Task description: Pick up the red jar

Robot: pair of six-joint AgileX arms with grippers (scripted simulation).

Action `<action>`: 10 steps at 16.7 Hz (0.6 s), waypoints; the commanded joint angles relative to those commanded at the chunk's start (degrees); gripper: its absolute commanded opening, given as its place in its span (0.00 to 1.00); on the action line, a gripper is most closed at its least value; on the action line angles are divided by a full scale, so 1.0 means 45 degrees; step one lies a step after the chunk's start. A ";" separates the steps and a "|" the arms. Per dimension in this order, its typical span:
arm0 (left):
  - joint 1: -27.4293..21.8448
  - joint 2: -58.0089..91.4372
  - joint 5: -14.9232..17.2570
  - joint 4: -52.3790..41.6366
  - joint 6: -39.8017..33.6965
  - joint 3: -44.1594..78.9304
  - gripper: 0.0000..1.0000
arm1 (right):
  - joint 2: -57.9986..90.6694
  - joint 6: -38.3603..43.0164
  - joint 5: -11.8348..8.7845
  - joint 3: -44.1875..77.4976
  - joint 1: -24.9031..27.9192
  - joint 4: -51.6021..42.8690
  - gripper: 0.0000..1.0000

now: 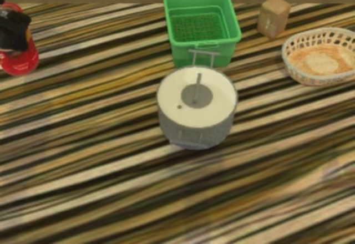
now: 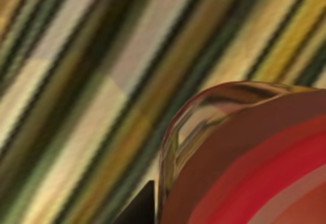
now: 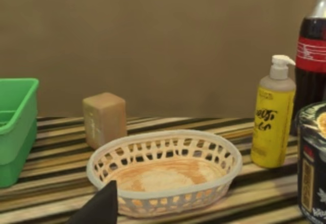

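- At the far left edge of the striped tabletop (image 1: 111, 199), the small red jar (image 1: 20, 61) sits under the dark left pincer (image 1: 14, 28); whether the pincer is clamped on the jar or merely over it, I cannot tell.
- The lower right corner of the left wrist view is filled by the jar's red body and shiny rim (image 2: 244, 152) over the stripes; no label writing can be read there.
- One green plastic basket with a mesh floor (image 1: 201, 22) stands at the back, near the middle.
- Just in front of it, one round white-lidded cooking pot with a grey centre disc and a thin metal handle (image 1: 197, 108).
- One tan boxy block (image 1: 273, 15) stands to the right of the green basket; I can read no print on it.
- One oval white woven basket with an orange-tan bottom (image 1: 320, 55) lies at the right edge.
- The right wrist view adds one yellow pump bottle with a white nozzle (image 3: 272, 117), its dark print too small to read, one dark cola bottle with a red label (image 3: 311, 66), and one dark printed tin (image 3: 313, 163) cut by the edge.
- Of the right pincer only a dark tip (image 3: 99, 208) shows; open or closed, I cannot tell.
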 joint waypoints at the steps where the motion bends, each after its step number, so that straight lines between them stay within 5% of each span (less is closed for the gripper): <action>1: 0.0000 0.0000 0.0000 0.0000 0.0000 0.0000 0.00 | 0.0000 0.0000 0.0000 0.0000 0.0000 0.0000 1.00; 6: -0.0270 -0.0062 -0.0146 0.0196 -0.0433 -0.0181 0.00 | 0.0000 0.0000 0.0000 0.0000 0.0000 0.0000 1.00; 10: -0.1238 -0.0535 -0.0817 0.1095 -0.2717 -0.1358 0.00 | 0.0000 0.0000 0.0000 0.0000 0.0000 0.0000 1.00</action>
